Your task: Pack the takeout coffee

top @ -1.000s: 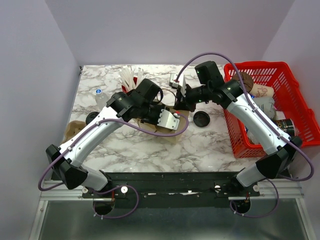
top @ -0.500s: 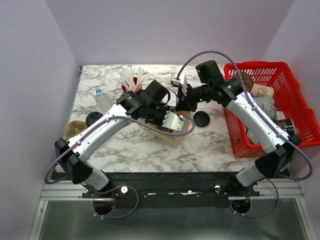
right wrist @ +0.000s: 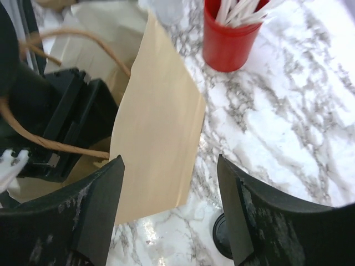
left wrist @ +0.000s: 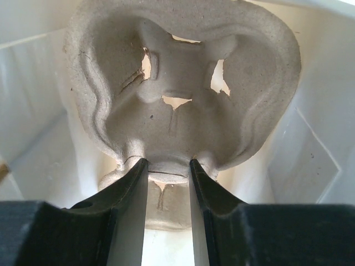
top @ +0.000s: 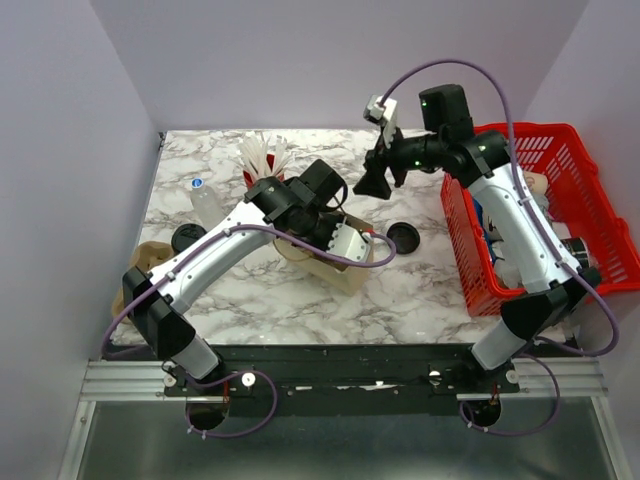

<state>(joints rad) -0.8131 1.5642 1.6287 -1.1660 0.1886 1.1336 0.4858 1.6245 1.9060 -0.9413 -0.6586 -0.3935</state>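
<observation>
I see bag [top: 335, 275] at middle of counter [top: 420, 290], carrier [left wrist: 183, 94] down inside it, narrow middle gripped by my left hand [left wrist: 168, 163]. Behind bag, to its left, cup of sticks [top: 262, 165] — disc [top: 404, 238] on counter just right of bag. At far right edge, basket [top: 545, 127] — my right hand [top: 375, 185] raised behind bag.

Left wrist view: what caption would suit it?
Left hand clamps the narrow middle of a moulded grey pulp cup tray.

Overhead view bright and even; soft shadows on marble table [top: 420, 290]. Left wrist view: warm backlight through pulp carrier [left wrist: 183, 100] holes, left fingers [left wrist: 125, 194] dark. Right wrist view: right fingers [right wrist: 94, 210] sharp.
</observation>
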